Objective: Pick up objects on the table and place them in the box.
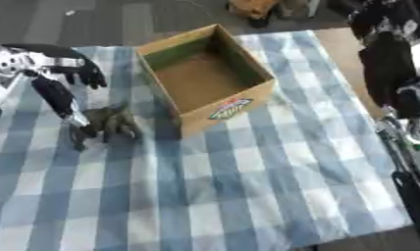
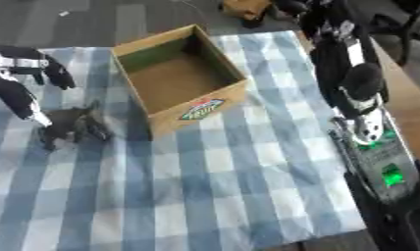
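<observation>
Mostly blue checked cloth [image 1: 248, 176] covers table; left hand [image 1: 72, 105] open above grey toy [image 1: 110, 122]; box [image 1: 205, 73] empty.

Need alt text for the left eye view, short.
The robot's left hand reaches down to a dark toy animal on a blue checked cloth, left of an open, empty cardboard box. The right arm hangs along the right edge.
</observation>
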{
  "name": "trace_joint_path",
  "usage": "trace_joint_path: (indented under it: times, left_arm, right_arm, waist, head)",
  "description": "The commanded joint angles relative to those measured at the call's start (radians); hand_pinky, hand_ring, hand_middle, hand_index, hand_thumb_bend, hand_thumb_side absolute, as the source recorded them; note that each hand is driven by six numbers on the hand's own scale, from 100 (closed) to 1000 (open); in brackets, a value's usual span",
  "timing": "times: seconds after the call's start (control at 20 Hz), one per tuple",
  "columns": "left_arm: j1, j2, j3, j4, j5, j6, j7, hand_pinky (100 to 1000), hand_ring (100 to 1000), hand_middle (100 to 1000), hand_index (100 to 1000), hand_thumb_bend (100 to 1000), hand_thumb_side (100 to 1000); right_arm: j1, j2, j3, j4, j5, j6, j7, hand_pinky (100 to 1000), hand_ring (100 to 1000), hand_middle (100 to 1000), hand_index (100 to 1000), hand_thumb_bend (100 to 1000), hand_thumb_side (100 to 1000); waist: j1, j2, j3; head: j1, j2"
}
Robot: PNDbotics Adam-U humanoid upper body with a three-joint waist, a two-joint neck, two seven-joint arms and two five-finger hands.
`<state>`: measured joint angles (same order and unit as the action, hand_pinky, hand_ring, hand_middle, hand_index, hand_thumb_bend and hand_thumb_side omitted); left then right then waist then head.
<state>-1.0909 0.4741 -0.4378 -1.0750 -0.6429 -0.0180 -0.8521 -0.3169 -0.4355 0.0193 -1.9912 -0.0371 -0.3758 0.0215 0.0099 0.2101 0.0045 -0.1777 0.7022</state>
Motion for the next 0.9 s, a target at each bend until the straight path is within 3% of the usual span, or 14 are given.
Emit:
trace_joint_path:
  times: [0.05, 0.45, 0.75, 0.9]
  left_arm:
    - [-0.020, 0.007, 0.004, -0.014, 0.006, 0.002, -0.005, 788, 814, 702, 809, 851, 337]
    - [-0.015, -0.009, 0.006, 0.003, -0.005, 0.001, -0.005, 786, 811, 696, 804, 851, 339]
    - [0.003, -0.012, 0.011, 0.032, -0.053, 0.000, 0.014, 768, 795, 675, 789, 858, 400]
    - [0.008, -0.014, 0.014, 0.046, -0.070, -0.006, 0.020, 762, 786, 668, 780, 794, 439]
  right_arm:
    - [-0.015, -0.013, -0.006, -0.009, -0.004, 0.001, -0.001, 911, 1000, 748, 961, 864, 1000]
    - [-0.020, -0.011, -0.005, -0.009, -0.006, 0.000, 0.000, 912, 1000, 748, 961, 864, 1000]
    - [-0.024, -0.011, -0.005, -0.009, -0.013, -0.004, 0.000, 913, 1000, 748, 960, 868, 1000]
    - [-0.024, -0.012, -0.006, -0.009, -0.015, -0.006, -0.001, 912, 1000, 748, 960, 871, 1000]
  waist:
    - [-0.002, -0.011, -0.004]
    - [-0.001, -0.004, -0.007]
    - [-0.002, 0.000, -0.006]
    - [-0.003, 0.000, -0.005]
  head:
    - [0.003, -0.002]
    - [0.005, -0.006]
    - [0.002, -0.006]
    - [0.001, -0.005]
